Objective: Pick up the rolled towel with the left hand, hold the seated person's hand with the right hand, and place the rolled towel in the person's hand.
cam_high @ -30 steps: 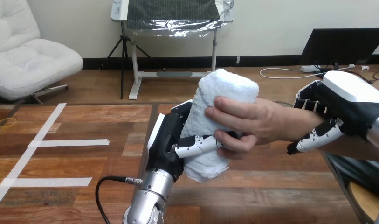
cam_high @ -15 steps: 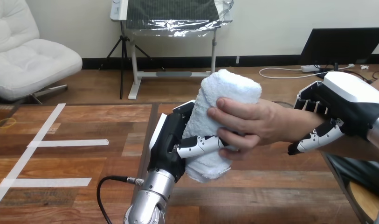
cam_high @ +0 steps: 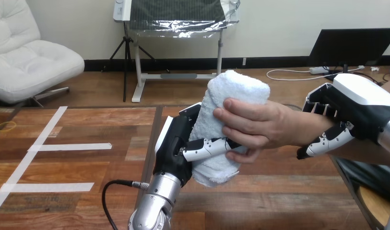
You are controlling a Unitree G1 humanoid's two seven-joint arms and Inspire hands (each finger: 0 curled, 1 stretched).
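A white rolled towel (cam_high: 221,129) stands nearly upright above the middle of the table. My left hand (cam_high: 176,146) holds it from the left, thumb curled across its lower front. The person's hand (cam_high: 260,127) comes in from the right and wraps round the towel's middle, fingers over my thumb's tip. My right hand (cam_high: 348,112) sits at the person's wrist (cam_high: 312,128), fingers over the top and thumb beneath, curled round it.
Wooden table (cam_high: 87,167) with white tape strips (cam_high: 70,146) on its left half. The person's forearm runs off the right edge. A black cable (cam_high: 111,191) loops by my left forearm.
The towel, my left hand and the person's hand have drifted slightly right and up together. My right hand has stayed put.
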